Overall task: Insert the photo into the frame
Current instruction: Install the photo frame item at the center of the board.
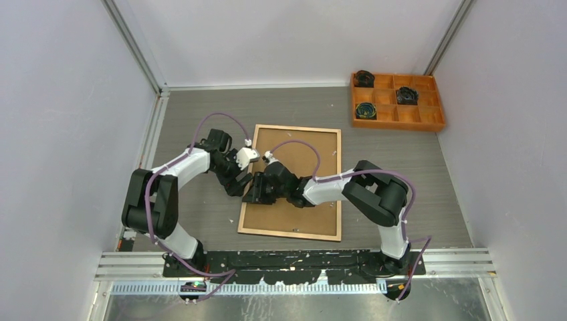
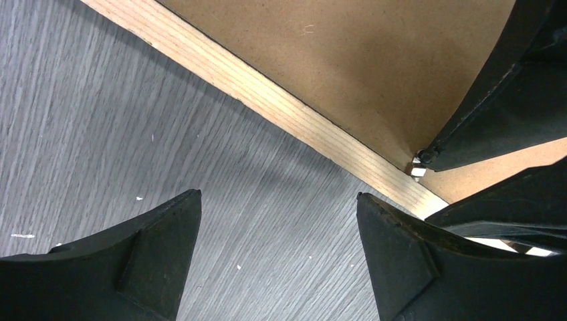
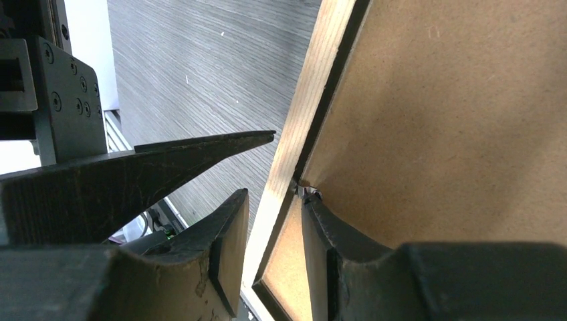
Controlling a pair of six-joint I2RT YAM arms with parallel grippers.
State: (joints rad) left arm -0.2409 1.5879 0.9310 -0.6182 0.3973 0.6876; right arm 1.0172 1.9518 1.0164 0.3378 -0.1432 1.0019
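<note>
The frame (image 1: 289,232) lies face down mid-table, its light wood back rim up, with the brown hardboard backing panel (image 1: 314,160) set in it. The photo is not in view. My left gripper (image 1: 239,187) is open and empty over bare table just left of the frame's left rim (image 2: 267,93). My right gripper (image 1: 257,190) is part shut, with its jaws either side of that rim (image 3: 314,80). One fingertip (image 3: 314,214) rests on the backing (image 3: 455,120) at a small metal tab (image 3: 307,192). The tab also shows in the left wrist view (image 2: 418,167).
An orange compartment tray (image 1: 397,100) with dark coiled items stands at the back right. White walls close in the left, right and back. The two grippers are close together at the frame's left edge, with the right gripper's fingers (image 2: 508,87) in the left wrist view.
</note>
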